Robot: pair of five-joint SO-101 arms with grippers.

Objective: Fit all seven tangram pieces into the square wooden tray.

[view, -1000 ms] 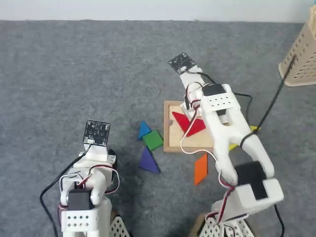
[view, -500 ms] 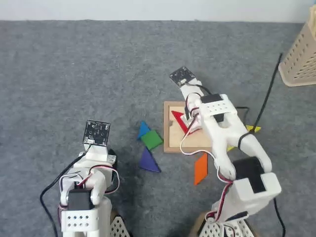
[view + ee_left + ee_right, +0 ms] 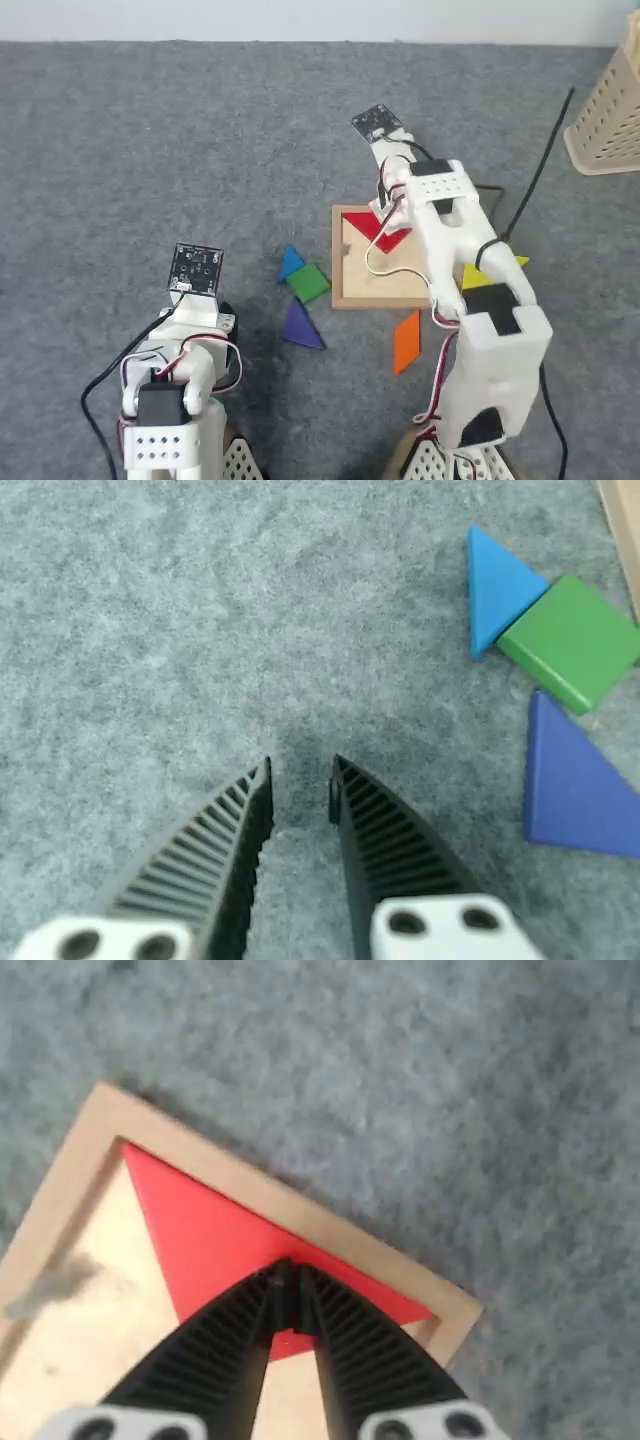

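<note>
The square wooden tray (image 3: 345, 288) lies right of centre. A red triangle (image 3: 378, 232) lies flat in it, its long side against the far rim (image 3: 200, 1155). My right gripper (image 3: 290, 1272) is shut, its tips touching the red triangle (image 3: 215, 1230) near its middle. On the carpet left of the tray are a blue triangle (image 3: 290, 263), a green square (image 3: 310, 283) and a purple triangle (image 3: 299, 326). An orange parallelogram (image 3: 406, 341) lies in front of the tray and a yellow piece (image 3: 490, 270) to its right. My left gripper (image 3: 300, 770) hangs slightly open over bare carpet.
A beige perforated box (image 3: 610, 110) stands at the back right edge. A black cable (image 3: 540, 180) runs from the right arm toward it. From the left wrist, the blue triangle (image 3: 497, 588), green square (image 3: 570, 640) and purple triangle (image 3: 575, 780) sit off to one side.
The right arm has stretched farther from its base, and the red triangle has gone from the tray's middle to its far rim. The left arm has kept still.
</note>
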